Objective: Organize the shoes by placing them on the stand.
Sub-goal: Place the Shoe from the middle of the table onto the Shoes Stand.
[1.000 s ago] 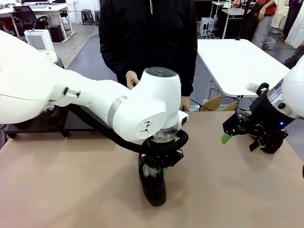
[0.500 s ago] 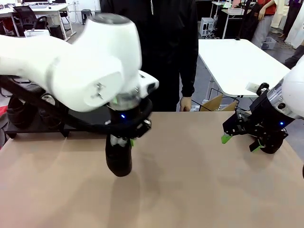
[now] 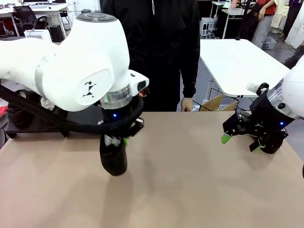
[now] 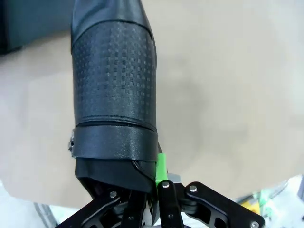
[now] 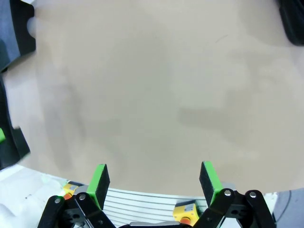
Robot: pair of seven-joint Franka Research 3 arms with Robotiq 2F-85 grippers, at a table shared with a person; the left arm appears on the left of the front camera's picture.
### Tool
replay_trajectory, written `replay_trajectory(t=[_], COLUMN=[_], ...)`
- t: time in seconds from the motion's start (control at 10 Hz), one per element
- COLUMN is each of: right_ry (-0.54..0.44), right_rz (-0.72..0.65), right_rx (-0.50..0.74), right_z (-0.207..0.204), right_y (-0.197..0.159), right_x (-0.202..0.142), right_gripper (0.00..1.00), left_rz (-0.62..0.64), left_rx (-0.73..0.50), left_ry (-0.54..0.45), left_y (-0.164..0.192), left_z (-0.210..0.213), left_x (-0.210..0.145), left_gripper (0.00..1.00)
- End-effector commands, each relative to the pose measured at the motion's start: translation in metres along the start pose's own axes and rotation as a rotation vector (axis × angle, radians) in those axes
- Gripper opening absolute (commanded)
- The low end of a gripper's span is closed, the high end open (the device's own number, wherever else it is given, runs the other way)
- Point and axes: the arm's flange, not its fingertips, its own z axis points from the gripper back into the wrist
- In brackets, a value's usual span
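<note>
Partly, the left arm (image 3: 71, 66) hides the stand (image 3: 35, 127) behind the held shoe (image 3: 114, 159).

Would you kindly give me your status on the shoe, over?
Left claw shut on shoe, toe hanging down. Right claw open, empty. Stand far left. Person's hand at far edge.

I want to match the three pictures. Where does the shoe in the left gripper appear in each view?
Front view: the shoe, lower left of centre, below the left gripper.
Left wrist view: left of centre, rising from the gripper.
Right wrist view: cannot tell; the dark shapes at its edges are unclear.
Shared landmark: the tan tabletop.
</note>
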Motion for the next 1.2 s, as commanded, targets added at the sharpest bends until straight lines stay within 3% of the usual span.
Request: replay_trajectory(t=[0.0,0.3,0.6,1.1], right_ry=[0.003,0.003,0.003,0.003], right_rz=[0.004,0.004,0.004,0.004], right_rx=[0.01,0.01,0.01,0.01], right_z=[0.0,0.0,0.0,0.0], right_y=[0.0,0.0,0.0,0.0], right_x=[0.0,0.0,0.0,0.0], right_gripper=[1.0,1.0,1.0,1.0], left_rz=[0.082,0.022,-0.061,-0.034], left_rx=[0.199,0.437,0.367,0.333], left_ry=[-0.271,-0.4,-0.359,-0.359], left_y=[0.045,0.091,0.092,0.105], left_z=[0.008,0.004,-0.031,-0.066], left_x=[0.026,0.097,0.145,0.169], left_gripper=[0.0,0.0,0.0,0.0])
